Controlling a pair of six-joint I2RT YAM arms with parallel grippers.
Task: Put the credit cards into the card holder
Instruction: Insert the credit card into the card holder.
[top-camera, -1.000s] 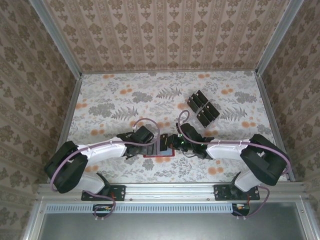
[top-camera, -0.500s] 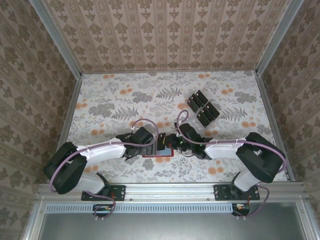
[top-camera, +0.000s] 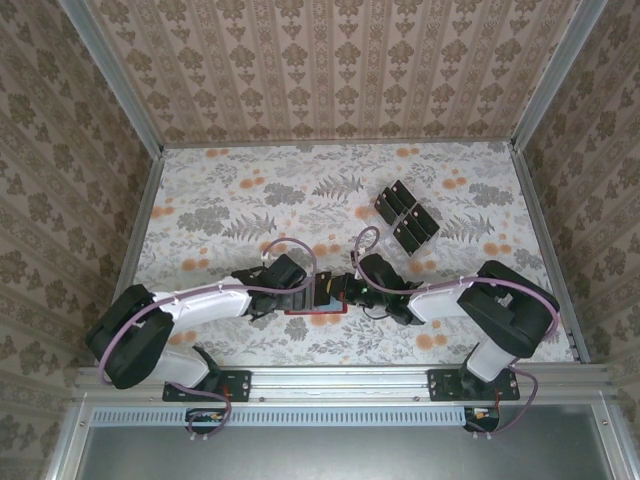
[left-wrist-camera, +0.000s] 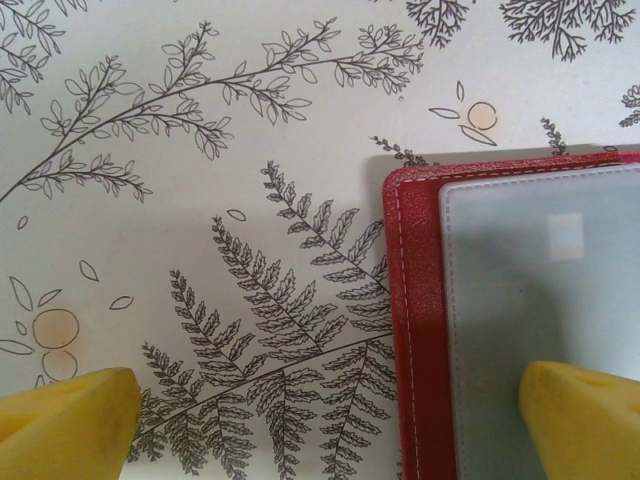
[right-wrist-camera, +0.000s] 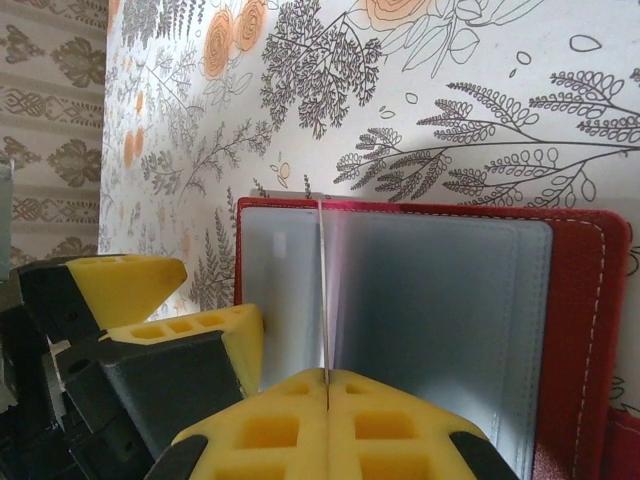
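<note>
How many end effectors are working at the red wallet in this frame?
2. The left end effector straddles the card holder's left edge, open; the right end effector pinches a thin sheet standing over it.

From above, the left claw (top-camera: 310, 294) and right claw (top-camera: 345, 289) hide most of the card holder (top-camera: 314, 312), bar its red near edge. The thin sheet (right-wrist-camera: 322, 290) the right claw pinches is edge-on; card or sleeve, I can't tell.
</note>
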